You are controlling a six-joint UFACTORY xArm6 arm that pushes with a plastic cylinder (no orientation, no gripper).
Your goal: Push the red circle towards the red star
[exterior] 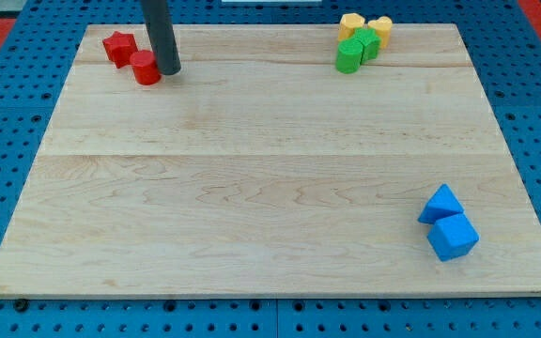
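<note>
The red circle (146, 68) lies near the board's top left corner. The red star (119, 47) sits just up and to the left of it, and the two touch or nearly touch. My tip (169, 69) rests on the board right against the red circle's right side, the dark rod rising out of the view's top.
Two yellow blocks (364, 24) and two green blocks (356, 49) cluster at the top right. A blue triangle (440, 204) and a blue cube-like block (453, 237) sit at the bottom right. The wooden board (270, 188) lies on a blue pegboard.
</note>
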